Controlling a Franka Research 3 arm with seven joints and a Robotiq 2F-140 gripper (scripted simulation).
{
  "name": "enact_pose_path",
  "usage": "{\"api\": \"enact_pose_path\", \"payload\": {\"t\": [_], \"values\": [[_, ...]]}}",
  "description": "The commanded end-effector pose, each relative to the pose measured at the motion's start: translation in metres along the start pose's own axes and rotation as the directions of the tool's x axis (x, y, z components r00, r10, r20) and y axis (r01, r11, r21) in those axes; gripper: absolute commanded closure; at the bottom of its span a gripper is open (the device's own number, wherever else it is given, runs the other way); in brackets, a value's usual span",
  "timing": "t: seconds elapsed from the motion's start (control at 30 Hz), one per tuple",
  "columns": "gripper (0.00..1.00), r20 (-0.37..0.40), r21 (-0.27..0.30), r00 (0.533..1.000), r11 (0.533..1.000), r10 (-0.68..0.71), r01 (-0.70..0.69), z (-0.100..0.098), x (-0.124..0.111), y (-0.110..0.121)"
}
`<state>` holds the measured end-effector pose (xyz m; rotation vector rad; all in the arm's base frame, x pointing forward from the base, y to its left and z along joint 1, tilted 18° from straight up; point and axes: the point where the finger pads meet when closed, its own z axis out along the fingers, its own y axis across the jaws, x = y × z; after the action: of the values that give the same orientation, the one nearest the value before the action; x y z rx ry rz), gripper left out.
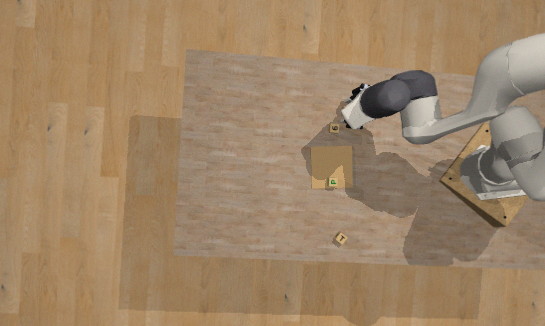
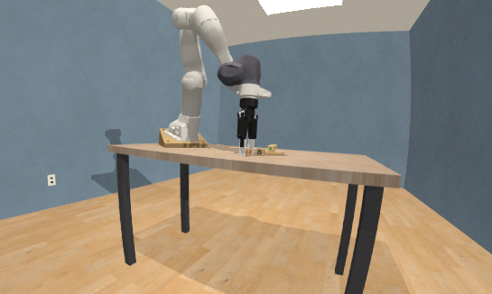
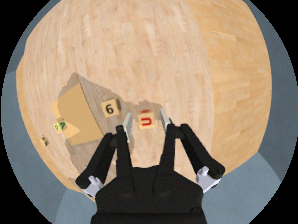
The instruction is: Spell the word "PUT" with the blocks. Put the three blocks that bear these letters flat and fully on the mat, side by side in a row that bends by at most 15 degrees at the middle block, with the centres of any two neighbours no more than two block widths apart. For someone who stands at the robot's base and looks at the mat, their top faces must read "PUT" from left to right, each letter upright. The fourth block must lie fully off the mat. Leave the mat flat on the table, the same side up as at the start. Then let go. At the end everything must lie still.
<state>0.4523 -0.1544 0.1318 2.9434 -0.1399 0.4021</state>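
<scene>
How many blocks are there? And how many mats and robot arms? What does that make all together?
Blocks: 4 (P block, U block, T block, 6 block)
Mats: 1 (mat)
Robot arms: 1 (robot arm)
Total: 6

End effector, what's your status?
End effector open, straddling U block, not gripping. P block on mat, T block off it. 6 block close beside.

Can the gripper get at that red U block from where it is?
Probably yes: the gripper hangs just above the U block, fingers apart on either side, and the 6 block stands clear beside it.
</scene>
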Motion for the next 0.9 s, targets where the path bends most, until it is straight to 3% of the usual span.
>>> {"api": "enact_pose_path", "payload": {"t": [0.0, 0.5, 0.53, 0.87], "values": [[0.61, -0.004, 0.001, 1.000, 1.000, 0.003, -0.003, -0.0004, 0.0021, 0.0001], [0.61, -0.004, 0.001, 1.000, 1.000, 0.003, -0.003, -0.0004, 0.0021, 0.0001], [0.72, -0.004, 0.001, 1.000, 1.000, 0.003, -0.003, -0.0004, 0.0021, 0.0001], [0.72, -0.004, 0.001, 1.000, 1.000, 0.003, -0.003, -0.0004, 0.0021, 0.0001]]}}
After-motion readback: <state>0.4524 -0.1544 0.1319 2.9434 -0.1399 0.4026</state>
